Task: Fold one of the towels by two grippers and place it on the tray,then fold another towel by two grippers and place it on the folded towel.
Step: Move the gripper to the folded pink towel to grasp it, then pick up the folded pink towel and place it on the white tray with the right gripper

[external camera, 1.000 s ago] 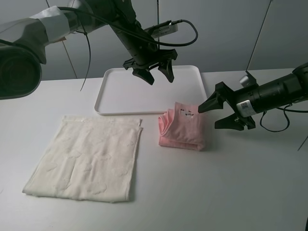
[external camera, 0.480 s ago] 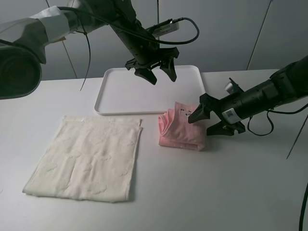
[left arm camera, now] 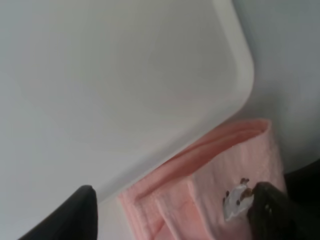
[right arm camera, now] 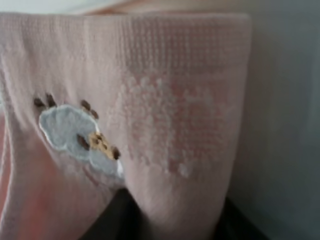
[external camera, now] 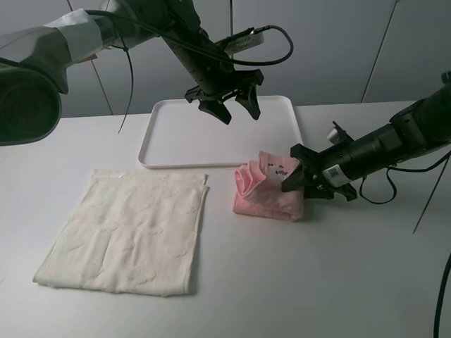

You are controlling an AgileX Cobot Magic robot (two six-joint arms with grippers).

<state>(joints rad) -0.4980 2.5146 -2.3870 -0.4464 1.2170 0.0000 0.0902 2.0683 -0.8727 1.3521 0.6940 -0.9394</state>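
The right gripper (external camera: 297,177) has slid onto the edge of the pink towel (external camera: 264,193), bunching its folds; whether it has clamped cannot be told. The towel lies just beside the tray (external camera: 158,134), probably ready for lifting across. The left gripper (external camera: 232,107) hangs wide above the tray.

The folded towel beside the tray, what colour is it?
Pink folded towel, clearest in the right wrist view.

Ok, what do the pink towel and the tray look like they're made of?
The pink towel: soft knitted or terry cloth, matte; the right wrist view shows fine nubby texture and an embroidered patch. The tray: probably moulded plastic, white, smooth, faintly glossy, with rounded corners and a raised rim.
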